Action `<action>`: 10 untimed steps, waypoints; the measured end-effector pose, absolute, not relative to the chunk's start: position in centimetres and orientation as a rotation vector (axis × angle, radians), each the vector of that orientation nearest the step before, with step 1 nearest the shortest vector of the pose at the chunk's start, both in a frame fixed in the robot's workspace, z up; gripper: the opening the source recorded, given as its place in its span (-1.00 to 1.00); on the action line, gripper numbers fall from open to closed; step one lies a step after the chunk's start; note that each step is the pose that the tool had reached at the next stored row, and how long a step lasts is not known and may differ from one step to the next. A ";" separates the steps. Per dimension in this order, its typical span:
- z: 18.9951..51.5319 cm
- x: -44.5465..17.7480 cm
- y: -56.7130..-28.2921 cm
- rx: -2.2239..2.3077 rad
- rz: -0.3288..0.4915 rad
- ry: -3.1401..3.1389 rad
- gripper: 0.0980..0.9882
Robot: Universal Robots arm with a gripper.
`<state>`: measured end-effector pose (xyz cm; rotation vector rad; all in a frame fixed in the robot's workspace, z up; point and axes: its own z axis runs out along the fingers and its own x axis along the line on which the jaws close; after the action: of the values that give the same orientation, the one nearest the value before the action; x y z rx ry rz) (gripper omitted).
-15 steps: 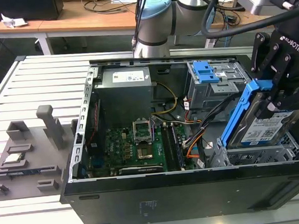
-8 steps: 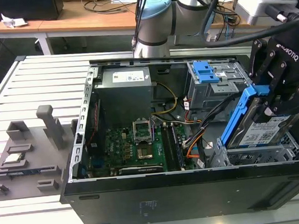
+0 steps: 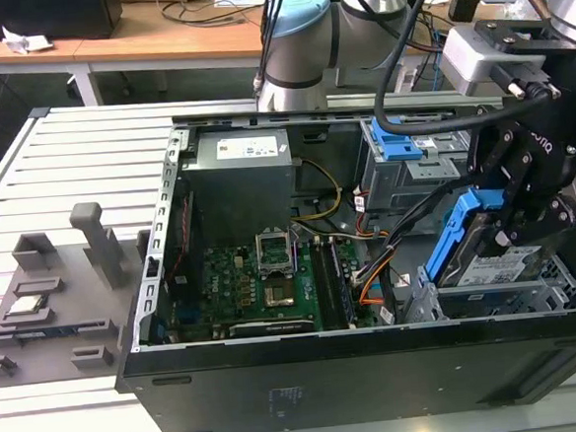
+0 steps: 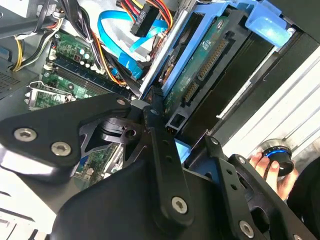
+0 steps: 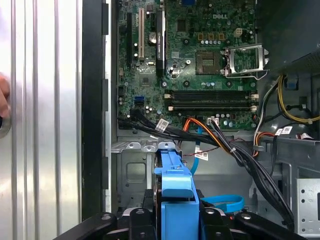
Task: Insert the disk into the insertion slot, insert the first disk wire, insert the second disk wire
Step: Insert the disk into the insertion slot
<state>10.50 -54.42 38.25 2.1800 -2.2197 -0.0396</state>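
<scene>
At the lower right of the exterior view, the disk [image 3: 502, 263] is held by its blue frame in the gripper [image 3: 508, 222], which is closed on it. It is tilted, its long axis sloping down into the drive cage [image 3: 568, 285] just beneath, and its lower end appears partly entered.

An open black case [image 3: 378, 368] fills the lower middle of the exterior view, with a green motherboard [image 3: 263, 287] inside, a grey power supply [image 3: 241, 175] above it and a blue-latched bay [image 3: 403, 159] at upper right. A grey fixture [image 3: 57, 301] lies at left on the ribbed table [image 3: 77, 162]
</scene>
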 end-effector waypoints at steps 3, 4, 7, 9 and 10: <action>38.2 10.5 -54.4 2.180 -0.040 -2.220 -0.38; 38.2 10.5 -54.4 2.180 -0.040 -2.220 -0.38; 38.2 10.5 -54.4 2.180 -0.040 -2.220 -0.41; 38.2 10.5 -54.4 2.180 -0.040 -2.220 -0.56; 38.2 10.5 -54.4 2.180 -0.040 -2.220 -0.83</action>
<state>10.50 -54.42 38.23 2.1800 -2.2196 -0.0396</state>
